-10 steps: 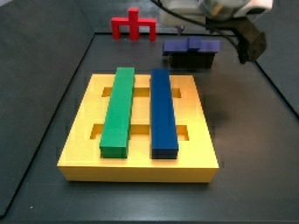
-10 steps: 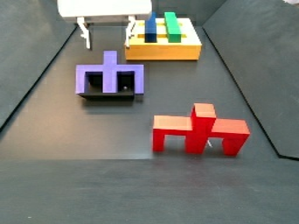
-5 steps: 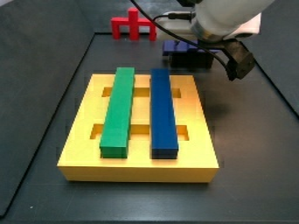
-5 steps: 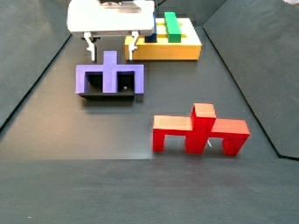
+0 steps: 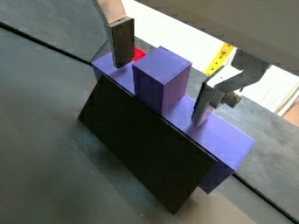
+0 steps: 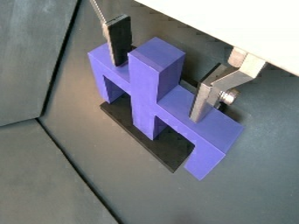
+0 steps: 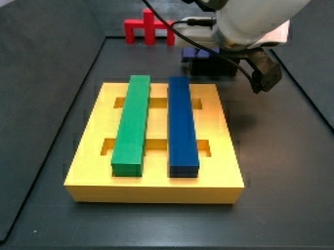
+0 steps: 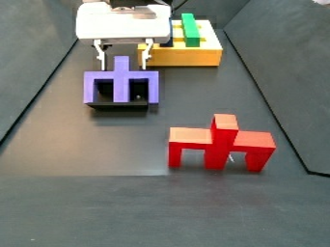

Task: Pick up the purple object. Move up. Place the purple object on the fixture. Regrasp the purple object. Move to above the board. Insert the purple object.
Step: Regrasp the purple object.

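— Sitting where, the purple object (image 8: 122,85)?
— On the fixture (image 8: 119,105), stub up; 2 o'clock of it the board (image 8: 196,56); red piece (image 8: 221,142) at 4.
— Gripper (image 6: 167,72)?
— Over the stub, jaws wide, fingers (image 6: 118,40) either side, not touching.

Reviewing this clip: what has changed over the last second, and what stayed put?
The claw came down from above to the purple object resting on the fixture. Its fingers now straddle the central stub, open, not yet closed on it. The purple object, the board with its green and blue bars, and the red piece stayed put.
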